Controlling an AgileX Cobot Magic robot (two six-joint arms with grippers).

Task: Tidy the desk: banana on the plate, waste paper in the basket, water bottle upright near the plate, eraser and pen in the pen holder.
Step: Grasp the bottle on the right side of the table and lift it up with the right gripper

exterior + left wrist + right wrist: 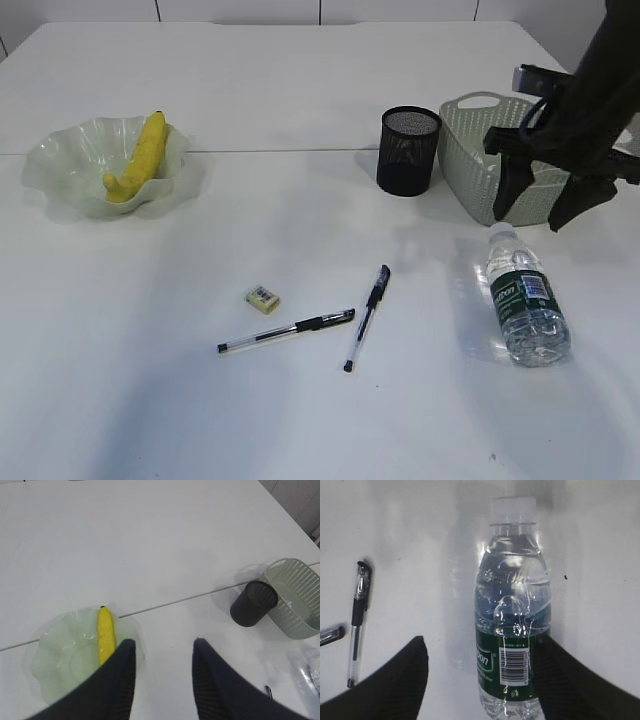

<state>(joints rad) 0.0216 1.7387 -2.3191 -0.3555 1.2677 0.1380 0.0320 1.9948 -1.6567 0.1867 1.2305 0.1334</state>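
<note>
At right of frame, the right gripper (480, 680) hangs wide open over a bottle (525, 297) lying flat; the left gripper (162, 680), partly open, holds nothing high up and well back from the banana (104, 634).

The clear plastic water bottle (512, 615) is shiny, with a glossy green label. The wavy pale green plate (60, 165) looks smooth and see-through, maybe glass or plastic. The black pen holder (408, 150) is dull mesh, likely metal. The grey-green basket (295, 597) is matt plastic with small holes. The white table (300, 80) is smooth and matt.
</note>
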